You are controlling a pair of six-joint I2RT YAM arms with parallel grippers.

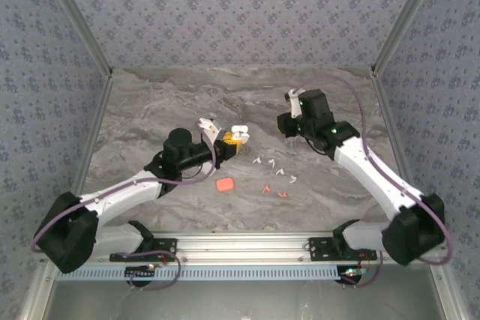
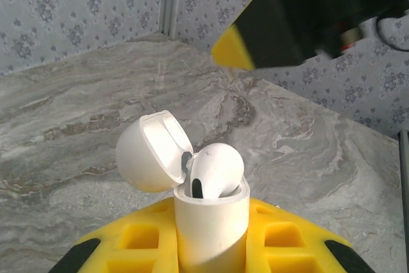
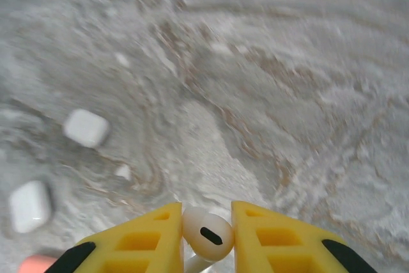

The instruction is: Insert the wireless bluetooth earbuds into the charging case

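My left gripper (image 1: 229,141) is shut on an upright white charging case (image 2: 211,222), which stands between its yellow fingers (image 2: 137,238). The case lid (image 2: 152,151) hangs open to the left, and one white earbud (image 2: 216,169) sits in the case mouth. My right gripper (image 3: 208,220) is shut on another white earbud (image 3: 208,236), held above the table to the right of the case. In the left wrist view its yellow fingertip (image 2: 231,53) hangs above and beyond the case. Several white earbuds (image 1: 278,172) and two red ones (image 1: 267,188) lie on the table between the arms.
A flat red case (image 1: 223,183) lies on the marble table (image 1: 165,95) below my left gripper. In the blurred right wrist view, two white cases (image 3: 85,127) (image 3: 30,204) rest on the table at the left. Patterned walls enclose the back and both sides.
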